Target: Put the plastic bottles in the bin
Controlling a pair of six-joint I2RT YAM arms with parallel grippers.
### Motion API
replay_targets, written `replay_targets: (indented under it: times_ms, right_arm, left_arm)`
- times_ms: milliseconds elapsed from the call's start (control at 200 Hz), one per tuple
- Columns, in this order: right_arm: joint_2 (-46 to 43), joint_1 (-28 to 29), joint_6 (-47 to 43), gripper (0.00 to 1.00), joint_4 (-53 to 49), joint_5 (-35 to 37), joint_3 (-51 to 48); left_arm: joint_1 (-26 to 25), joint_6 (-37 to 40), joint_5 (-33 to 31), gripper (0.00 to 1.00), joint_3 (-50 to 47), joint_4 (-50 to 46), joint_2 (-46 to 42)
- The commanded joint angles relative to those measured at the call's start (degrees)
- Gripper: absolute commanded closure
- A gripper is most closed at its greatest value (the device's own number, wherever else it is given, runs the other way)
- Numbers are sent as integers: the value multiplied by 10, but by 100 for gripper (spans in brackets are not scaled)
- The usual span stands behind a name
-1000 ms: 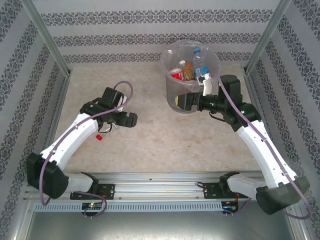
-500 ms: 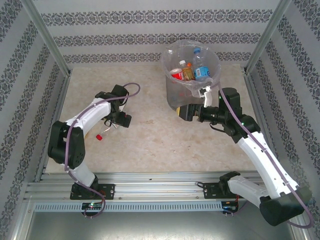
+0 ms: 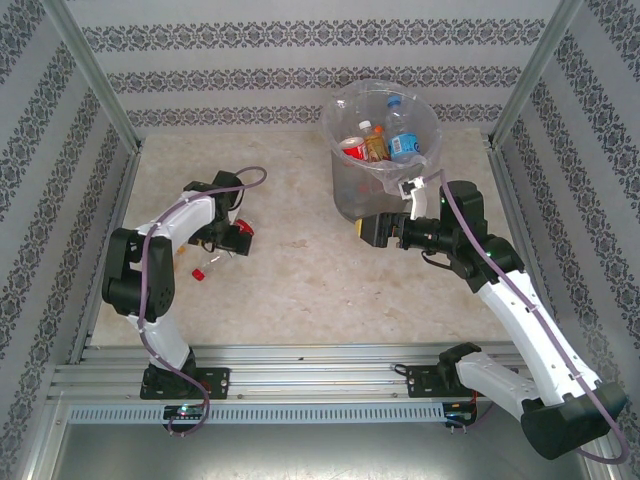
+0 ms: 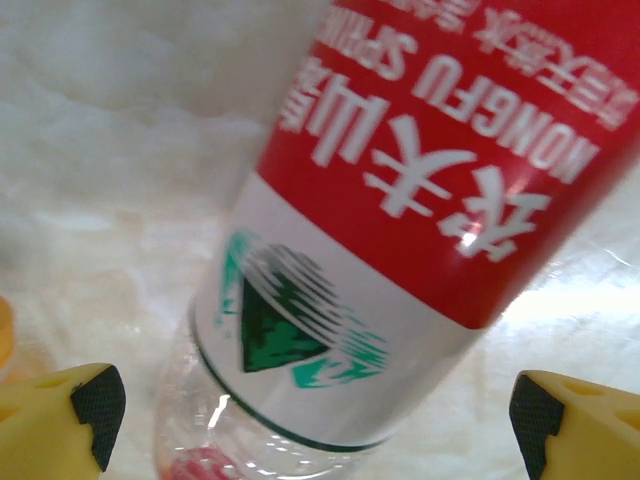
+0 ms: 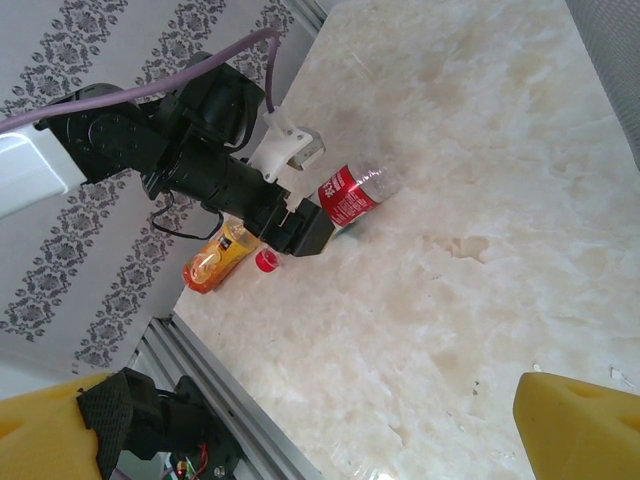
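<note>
Left claw [image 4: 320, 420] is wide open, nothing gripped. The red-label bottle [image 4: 420, 200] lies on the counter [image 4: 100, 150] between its fingers, skewed to them. I'd square the wrist across the body, drop lower and squeeze on the label, not the neck. The orange bottle [image 5: 215, 262] sits just beside it, so keep the fingers off. Right claw [image 3: 378, 230] is open and empty, next to the bin [image 3: 345, 190] wall. That's likely on the carry path, so lift over the rim. Several bottles [image 3: 375, 140] are in the bin.
</note>
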Motion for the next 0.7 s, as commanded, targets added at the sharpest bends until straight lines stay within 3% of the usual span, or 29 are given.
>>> replay_targets:
  times_ms: [0,180,500,694]
  right_arm:
    - [-13,6,3,2,-5,0,-6]
    - [-24,4,1,2,-16,5,-10]
    - [-38,4,6,2,-12,4,-21]
    - [-43,4,13,2,-9,4,-27]
  left_arm:
    - [5,5,41,0,-12,-23,15]
    - [4,-13,84,6,-19,-28,10]
    - [-1,-47,85,17,-61,-21,4]
    - [-4,-50,117,33,-68,-4,-17]
